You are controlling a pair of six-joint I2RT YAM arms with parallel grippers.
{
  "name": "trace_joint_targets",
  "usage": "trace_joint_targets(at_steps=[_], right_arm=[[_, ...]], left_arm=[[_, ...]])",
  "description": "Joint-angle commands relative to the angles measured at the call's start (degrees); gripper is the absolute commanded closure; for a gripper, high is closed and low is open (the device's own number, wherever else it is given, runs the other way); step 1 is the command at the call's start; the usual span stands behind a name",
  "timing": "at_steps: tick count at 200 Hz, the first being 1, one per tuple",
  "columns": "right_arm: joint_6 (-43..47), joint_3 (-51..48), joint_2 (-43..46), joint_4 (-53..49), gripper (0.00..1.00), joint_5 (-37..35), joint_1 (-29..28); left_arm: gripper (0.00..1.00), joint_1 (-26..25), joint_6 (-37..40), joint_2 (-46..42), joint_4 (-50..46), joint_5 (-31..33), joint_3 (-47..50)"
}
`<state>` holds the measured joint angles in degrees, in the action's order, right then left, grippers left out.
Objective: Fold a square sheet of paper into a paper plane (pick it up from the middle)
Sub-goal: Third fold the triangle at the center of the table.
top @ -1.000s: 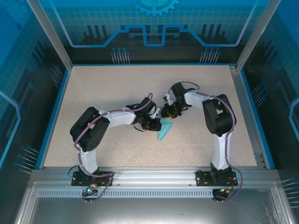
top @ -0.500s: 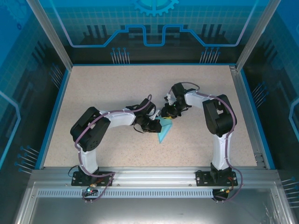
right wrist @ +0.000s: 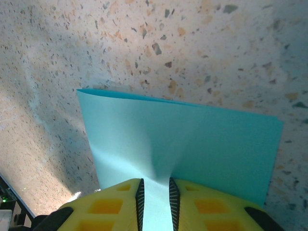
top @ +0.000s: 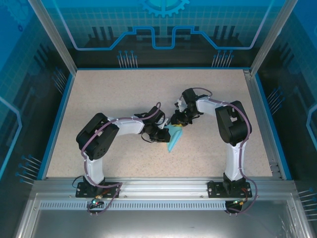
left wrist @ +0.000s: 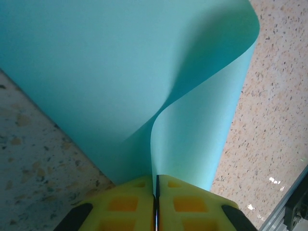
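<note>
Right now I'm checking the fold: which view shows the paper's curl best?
Left wrist: close up, the square sheet of paper bows over from the shut left hand. Right wrist shows its edges, flatter; top external, a small sliver.

The square sheet of paper [top: 174,139] is narrowing in the top view. Its broad triangle is closing into a slim, pointed strip hanging just nearer than the right end effector [top: 178,122]. The left arm [top: 124,126] is swinging its elbow toward the right end effector, and the left end effector [top: 164,135] is dipping slightly nearer beside the strip.
</note>
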<state>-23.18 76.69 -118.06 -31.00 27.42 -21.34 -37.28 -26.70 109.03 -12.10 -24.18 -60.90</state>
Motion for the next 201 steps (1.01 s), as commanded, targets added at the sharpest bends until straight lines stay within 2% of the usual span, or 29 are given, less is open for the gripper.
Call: trace_joint_targets(at_steps=[1,201], right_arm=[[-0.8,-1.31,0.86,-1.25,0.76,-0.92,-0.71],[-2.67,-2.86,1.15,0.21,0.76,-2.23,-0.66]], left_arm=[[0.88,0.22,0.48,-0.57,1.54,1.2,1.19],[0.89,0.2,0.15,1.71,0.85,2.89,2.8]])
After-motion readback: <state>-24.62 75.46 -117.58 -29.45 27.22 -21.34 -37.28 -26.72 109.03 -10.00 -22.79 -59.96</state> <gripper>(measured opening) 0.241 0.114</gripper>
